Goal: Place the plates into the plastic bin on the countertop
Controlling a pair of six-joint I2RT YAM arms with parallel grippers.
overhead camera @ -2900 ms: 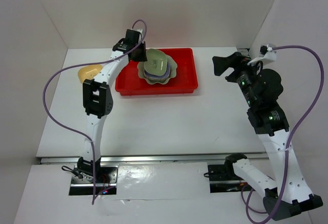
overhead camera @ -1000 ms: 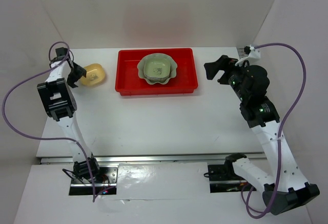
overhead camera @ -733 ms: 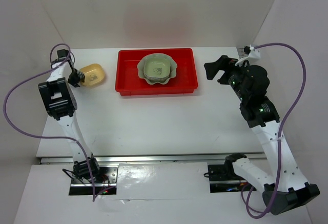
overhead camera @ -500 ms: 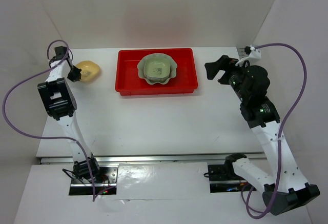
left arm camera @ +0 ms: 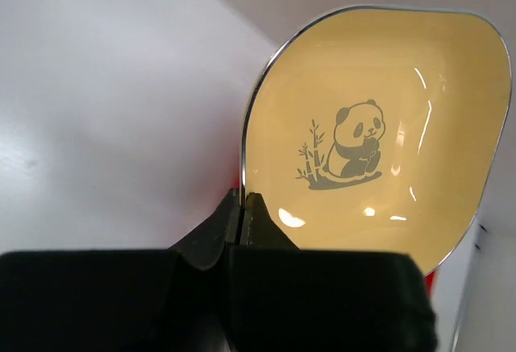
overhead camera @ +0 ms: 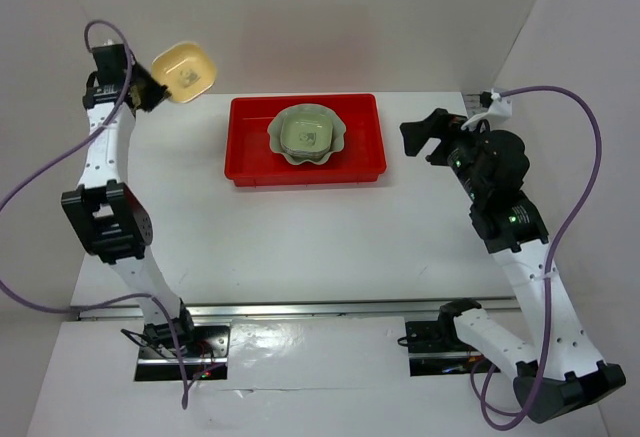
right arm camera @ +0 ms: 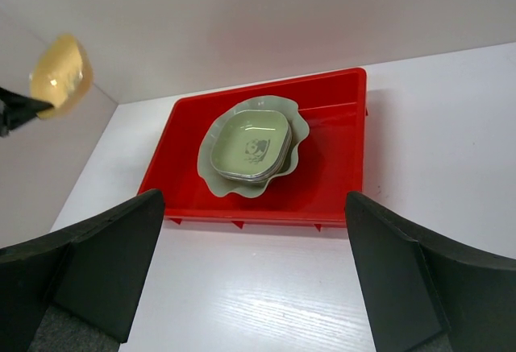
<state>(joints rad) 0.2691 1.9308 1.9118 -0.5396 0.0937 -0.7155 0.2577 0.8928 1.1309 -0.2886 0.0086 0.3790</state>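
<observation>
My left gripper is shut on the rim of a yellow rounded-square plate with a panda print and holds it high in the air, left of the red bin. The left wrist view shows the plate pinched between the closed fingertips. In the bin lies the pale-green scalloped dish with a small stack of square plates on it, a light-green one on top. My right gripper is open and empty, right of the bin. The right wrist view shows the bin, the stack and the lifted yellow plate.
White walls close in the white countertop at the back and both sides. A purple cable loops out from the left arm, another from the right arm.
My left gripper has taken the yellow plate by its rim and lifted it up from the countertop. The right arm has stayed nearly still.
</observation>
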